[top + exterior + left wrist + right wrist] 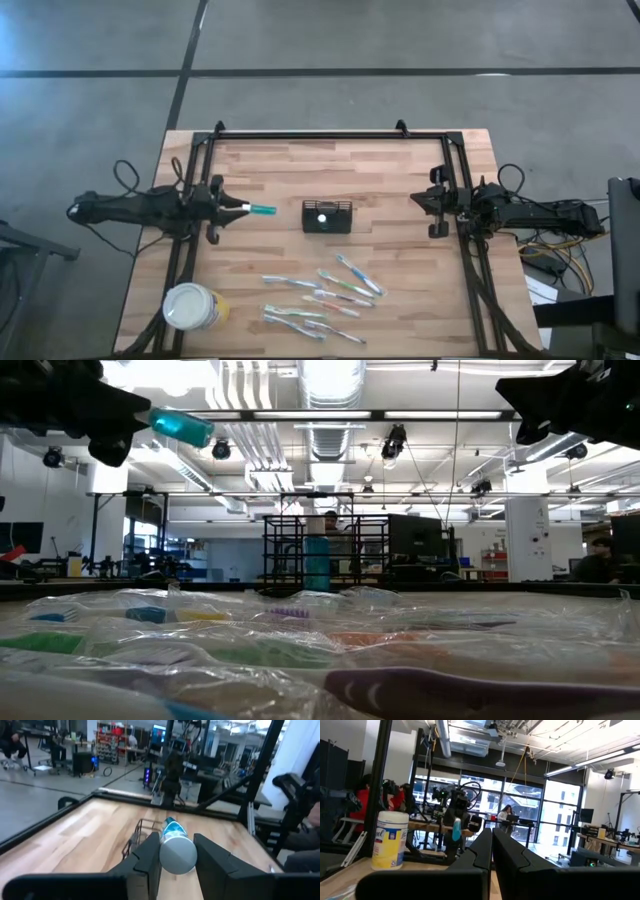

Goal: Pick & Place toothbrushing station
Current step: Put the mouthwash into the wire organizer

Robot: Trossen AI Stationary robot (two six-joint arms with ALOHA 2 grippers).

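Black mesh caddy sits just beyond left tool (gripping a teal-tipped tube)

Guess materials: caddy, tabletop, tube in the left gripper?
Caddy: looks like black wire mesh, probably coated metal; thin wire rim shows in the left wrist view.
Tabletop: light wood, visible plank strips, matte.
Tube in the left gripper: likely plastic, translucent teal with a smooth grey end.

Toothbrushing station: small black rectangular mesh caddy, box-shaped, open at top. Stands upright near the middle of the wooden worktop. A pale spot shows inside; compartments cannot be made out.
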